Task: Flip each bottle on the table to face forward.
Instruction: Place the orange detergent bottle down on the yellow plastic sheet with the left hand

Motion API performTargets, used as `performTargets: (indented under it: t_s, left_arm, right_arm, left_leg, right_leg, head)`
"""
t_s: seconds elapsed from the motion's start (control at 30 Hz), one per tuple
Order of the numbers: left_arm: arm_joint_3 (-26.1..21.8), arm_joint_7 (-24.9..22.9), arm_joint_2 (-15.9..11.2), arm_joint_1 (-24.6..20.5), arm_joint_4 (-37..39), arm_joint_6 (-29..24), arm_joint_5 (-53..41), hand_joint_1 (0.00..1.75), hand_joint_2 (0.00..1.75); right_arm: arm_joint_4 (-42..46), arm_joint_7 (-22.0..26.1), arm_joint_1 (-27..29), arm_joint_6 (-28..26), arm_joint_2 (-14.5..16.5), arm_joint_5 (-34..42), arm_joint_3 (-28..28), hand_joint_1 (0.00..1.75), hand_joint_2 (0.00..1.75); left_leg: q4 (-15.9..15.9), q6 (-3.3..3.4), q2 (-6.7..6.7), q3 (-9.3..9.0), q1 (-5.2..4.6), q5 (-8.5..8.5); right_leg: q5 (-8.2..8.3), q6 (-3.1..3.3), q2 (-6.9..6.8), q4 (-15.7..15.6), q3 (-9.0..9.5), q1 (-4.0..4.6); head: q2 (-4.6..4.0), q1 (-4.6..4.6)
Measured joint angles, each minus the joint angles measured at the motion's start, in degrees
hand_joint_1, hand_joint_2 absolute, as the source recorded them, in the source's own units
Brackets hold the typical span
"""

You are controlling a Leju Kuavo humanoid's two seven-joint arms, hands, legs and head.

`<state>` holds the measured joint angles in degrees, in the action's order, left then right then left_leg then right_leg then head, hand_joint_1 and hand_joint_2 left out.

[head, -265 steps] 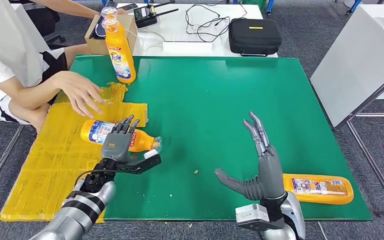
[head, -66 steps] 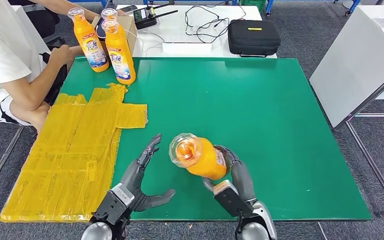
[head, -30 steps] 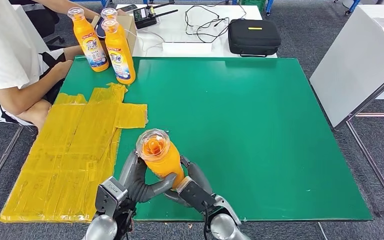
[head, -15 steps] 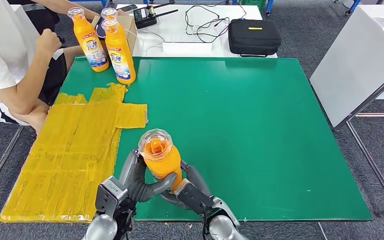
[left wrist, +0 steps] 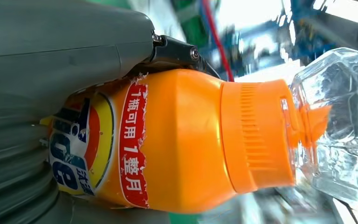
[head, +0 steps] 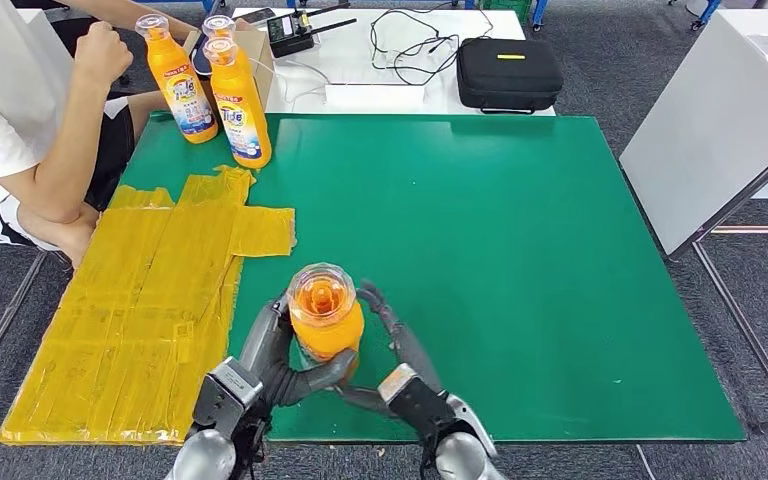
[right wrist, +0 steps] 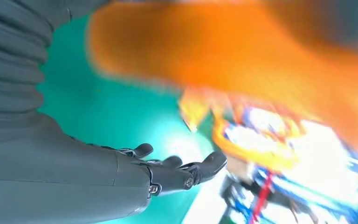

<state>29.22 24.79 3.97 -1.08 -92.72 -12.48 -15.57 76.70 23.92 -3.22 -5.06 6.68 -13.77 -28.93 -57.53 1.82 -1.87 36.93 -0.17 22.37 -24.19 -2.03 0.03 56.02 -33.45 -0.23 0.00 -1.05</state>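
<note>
- Left hand [head: 272, 358] is wrapped around the orange bottle [head: 325, 322], thumb curled across its lower body, fingers up its far side; the left wrist view shows the bottle [left wrist: 177, 140] pressed against that hand's grey cover, label facing the camera.
- Right hand [head: 392, 352] sits at the bottle's 4 o'clock with fingers [head: 378, 303] spread and apart from it; the right wrist view has its fingers [right wrist: 186, 168] extended with nothing in them.
- The bottle is held upright above the near edge of the green table [head: 520, 230], clear cap up.
- At 11 o'clock, well apart, three standing bottles [head: 210, 85] by the far-left corner.
- Yellow taped sheet [head: 150, 290] lies at 9 o'clock.
- A person's raised fist [head: 100, 50] sits far left.
</note>
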Motion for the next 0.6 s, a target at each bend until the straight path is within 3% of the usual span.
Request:
performTargets:
  t_s: [0.13,0.27,0.4,0.6]
  left_arm:
    - [-2.3,-4.7,-1.6,-1.8,0.3,-7.8,-20.4,1.75,1.75]
    - [-4.1,-9.2,-3.1,-4.3,2.9,-9.5,-33.4,1.75,1.75]
    - [-4.8,-9.7,-3.6,-5.3,4.5,-10.0,-34.7,1.75,1.75]
    - [-4.9,-17.8,-4.8,-7.8,9.1,-10.5,-49.7,1.75,1.75]
  right_arm:
    - [8.6,2.0,2.9,1.8,-1.1,3.1,4.6,0.0,0.0]
    - [14.7,2.4,4.6,2.6,-1.6,3.8,7.7,0.0,0.0]
    - [17.5,2.5,5.5,2.9,-1.9,3.9,9.2,0.0,1.75]
    - [20.4,3.8,6.4,2.5,-1.9,4.7,10.7,0.0,1.75]
  left_leg:
    - [0.0,0.0,-0.02,0.0,0.0,-0.01]
    - [0.0,-0.02,0.09,-0.01,0.01,-0.02]
    - [0.0,-0.04,0.16,-0.01,0.01,-0.04]
    - [0.0,-0.04,0.13,0.0,0.01,-0.03]
  right_leg:
    - [0.0,0.0,-0.01,0.0,-0.02,0.0]
    - [0.04,0.03,0.01,0.0,-0.03,0.01]
    - [0.04,0.03,0.01,0.0,-0.04,0.01]
    - [0.04,0.03,0.01,0.0,-0.06,0.0]
  head:
    - [0.0,-0.01]
    - [0.0,-0.01]
    - [0.0,0.01]
    - [0.0,0.01]
